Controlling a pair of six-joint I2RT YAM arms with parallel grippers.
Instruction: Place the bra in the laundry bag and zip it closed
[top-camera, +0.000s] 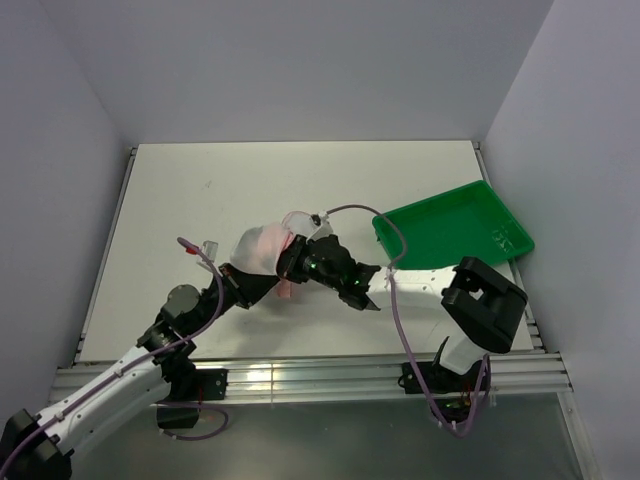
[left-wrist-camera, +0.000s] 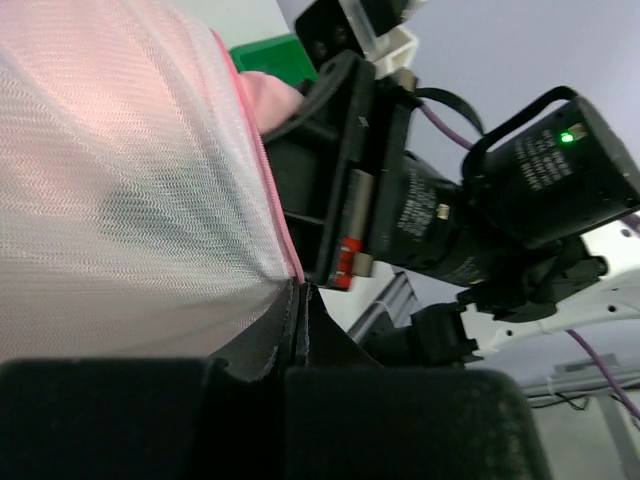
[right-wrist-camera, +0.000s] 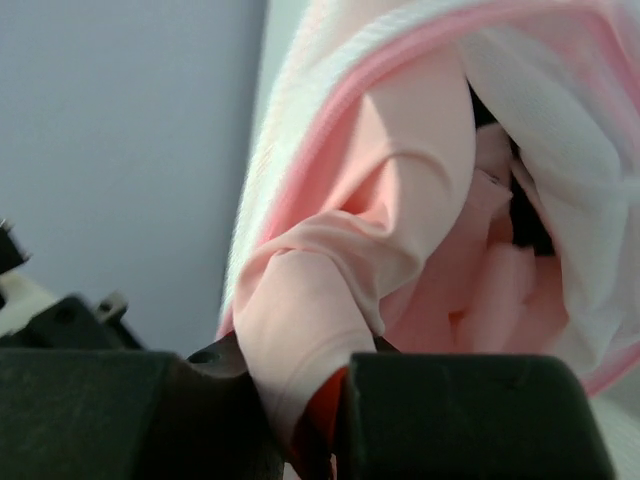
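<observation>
Two soft items in play. How will the bra handle? (Reviewer)

Thin, pale pink, floppy. Judged light and limp: it folds on itself, will not push ahead of a finger, and may drag back out with whatever grips it. Best hold is a bunched fold, not a single layer. The right pincer is pinching just such a fold at the mouth of the laundry bag. (Observer)

Where does the bra sit, and what is in the containers? (Reviewer)

Most of it lies crumpled inside the laundry bag. The pinched fold hangs at the opening, beside the pink zipper rim, which is unzipped there. Nothing else is made out in the bag. The bag is near the centre of the tabletop. The green tray, at about 3 o'clock from the bag and well apart, shows no contents in the top view. (Observer)

Left side? (Reviewer)

The left pincer, reaching in from 7 o'clock, is pressed together on the bag's mesh edge at the zipper rim. The mesh is see-through and soft, judged liable to collapse, so this hold props the mouth. The right pincer enters from 4 o'clock. The slider's position cannot be told. (Observer)
</observation>
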